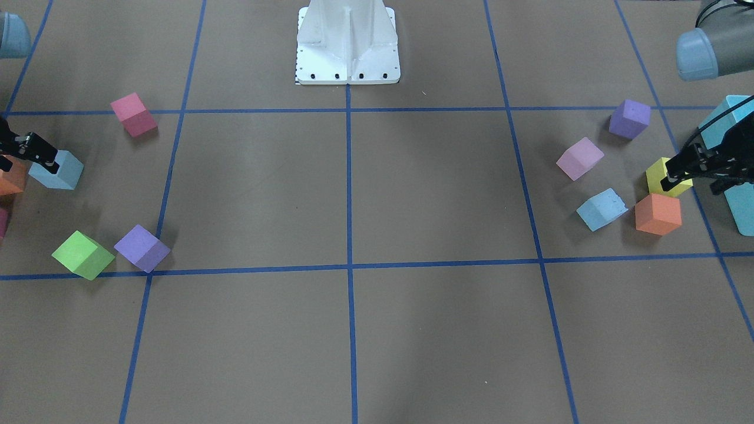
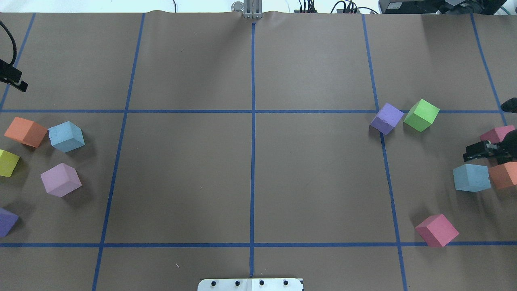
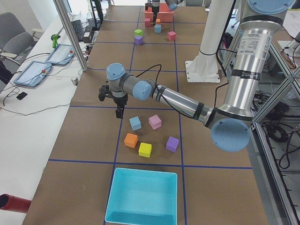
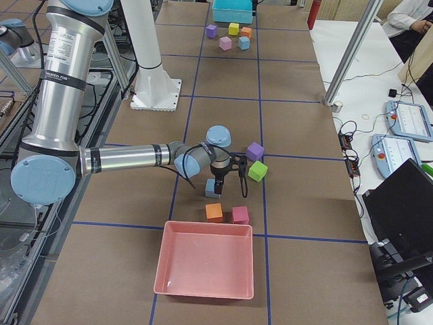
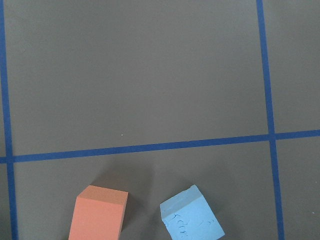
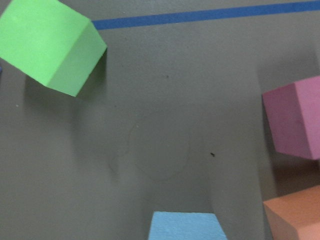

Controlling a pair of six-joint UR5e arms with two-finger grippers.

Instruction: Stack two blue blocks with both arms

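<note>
One pale blue block lies at the table's right side, beside an orange cube. My right gripper hovers open just above and beyond it; the block shows at the bottom edge of the right wrist view and in the front view. The pitted blue block lies at the left side next to another orange cube, and shows in the left wrist view. My left gripper is open and empty, raised beyond that block; it also shows in the front view.
Green, purple and pink cubes lie near the right blue block. Lilac, yellow and purple cubes lie on the left. A teal bin and a pink bin stand at the table's ends.
</note>
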